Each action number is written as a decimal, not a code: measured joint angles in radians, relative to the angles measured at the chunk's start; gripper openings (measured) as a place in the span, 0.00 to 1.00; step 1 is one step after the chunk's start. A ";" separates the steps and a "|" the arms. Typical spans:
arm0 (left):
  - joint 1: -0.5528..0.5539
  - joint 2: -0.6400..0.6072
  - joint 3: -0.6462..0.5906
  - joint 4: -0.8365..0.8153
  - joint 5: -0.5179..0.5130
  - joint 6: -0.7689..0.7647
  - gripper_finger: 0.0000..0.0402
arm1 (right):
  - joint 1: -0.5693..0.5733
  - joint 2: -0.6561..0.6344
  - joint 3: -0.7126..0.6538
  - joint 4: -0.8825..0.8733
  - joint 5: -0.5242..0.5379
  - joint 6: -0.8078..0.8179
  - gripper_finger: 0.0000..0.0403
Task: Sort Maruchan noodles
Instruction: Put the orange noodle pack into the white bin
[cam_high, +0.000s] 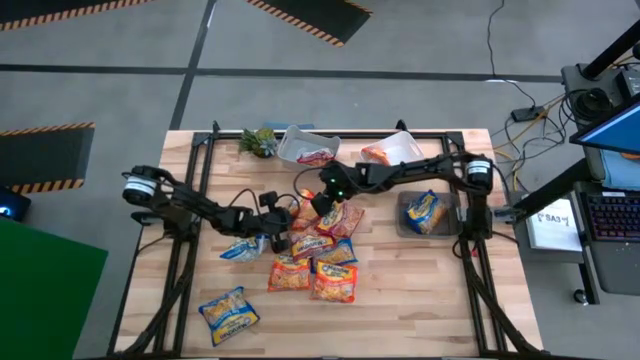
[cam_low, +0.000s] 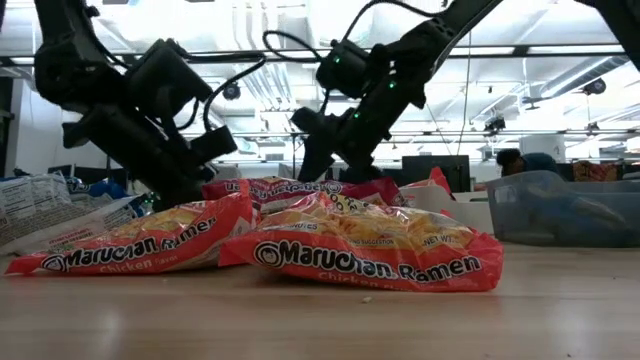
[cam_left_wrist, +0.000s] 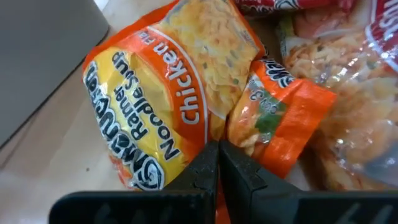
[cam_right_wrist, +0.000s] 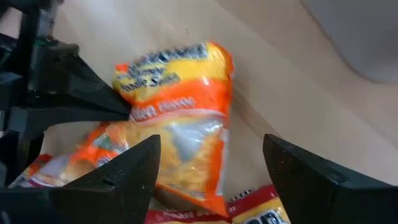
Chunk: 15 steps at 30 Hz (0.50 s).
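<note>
Overhead, a wooden table (cam_high: 400, 300) carries 2 dark robot arms reaching toward a heap of Maruchan noodles (cam_high: 318, 258) at its middle. 3 clear tubs sit along the far and right side: one tub (cam_high: 300, 143) holds a red packet, another tub (cam_high: 405, 147) an orange one, and the right-hand tub (cam_high: 440, 228) a blue-yellow one. A blue-yellow packet (cam_high: 229, 312) lies alone near the front left corner, and a blue-white packet (cam_high: 243, 248) rests just beside the left arm.

The right gripper (cam_high: 325, 207) hovers over the far edge of the heap with its fingers spread wide and nothing between them. The left gripper (cam_high: 272, 225) sits at the heap's left edge, fingers pressed together, its tips touching an orange chicken packet (cam_left_wrist: 168, 93); whether it pinches any wrapper I cannot tell.

Risk, as I judge it: the 2 grippers are near each other over the same overlapping packets, so they could collide, or 1 grab could drag 2 slippery wrappers together into the wrong tub.

Readable print: "Maruchan Ramen" on the front packets (cam_low: 375, 250), and "Ramen Noodle Soup" and "Chicken" on the orange one.
</note>
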 joint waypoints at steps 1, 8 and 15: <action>0.000 0.010 0.000 0.013 0.001 0.000 0.00 | -0.003 0.008 0.006 0.005 -0.009 0.000 0.69; 0.000 0.052 0.000 0.054 0.001 0.002 0.00 | -0.013 0.068 0.027 0.019 -0.044 -0.008 0.76; 0.000 0.054 -0.001 0.071 0.004 0.003 0.00 | -0.012 0.120 0.032 0.158 -0.279 -0.047 0.75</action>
